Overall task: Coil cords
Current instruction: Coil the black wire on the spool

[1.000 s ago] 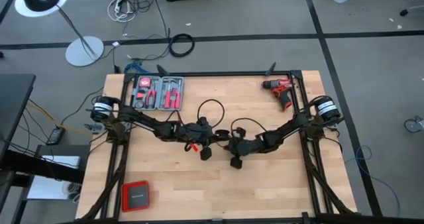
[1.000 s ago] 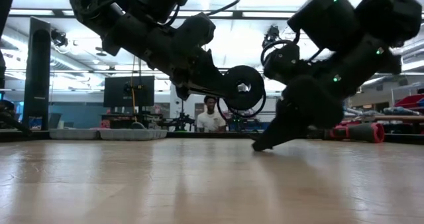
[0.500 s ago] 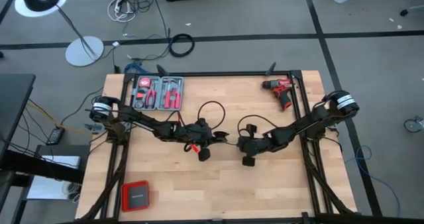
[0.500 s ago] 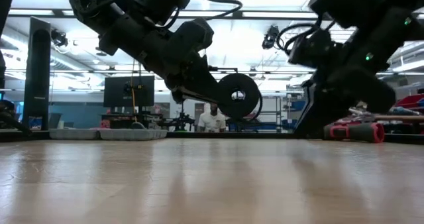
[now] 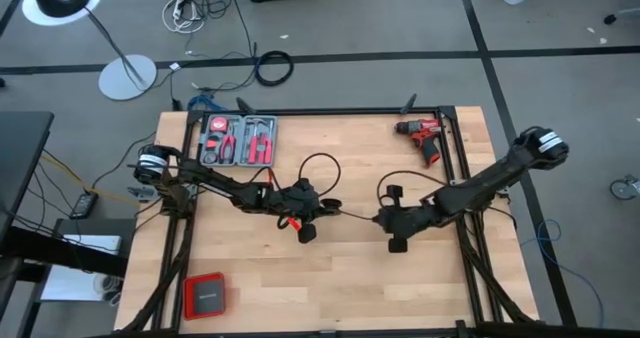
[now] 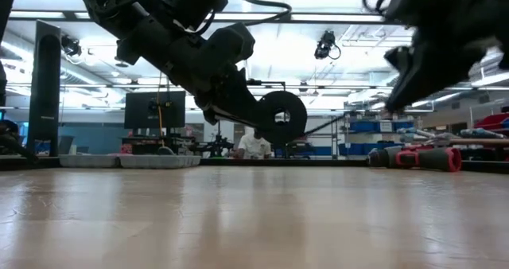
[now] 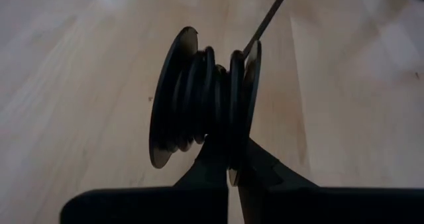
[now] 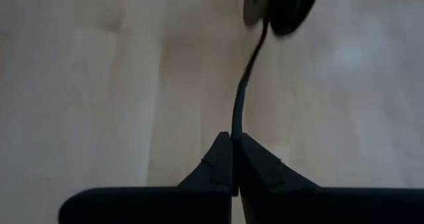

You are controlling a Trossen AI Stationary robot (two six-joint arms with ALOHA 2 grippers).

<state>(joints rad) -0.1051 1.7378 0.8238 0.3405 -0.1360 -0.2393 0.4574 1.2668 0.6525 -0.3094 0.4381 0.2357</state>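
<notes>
Right gripper [image 8: 233,139], clamped on the cord [image 8: 244,91], has withdrawn rightward; left gripper [image 7: 228,141] apparently clenches the spool [image 7: 199,105].

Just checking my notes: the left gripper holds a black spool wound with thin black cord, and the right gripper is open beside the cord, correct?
Not quite. The right gripper is shut on the thin black cord, as the right wrist view shows. The left gripper does hold the black spool.
</notes>
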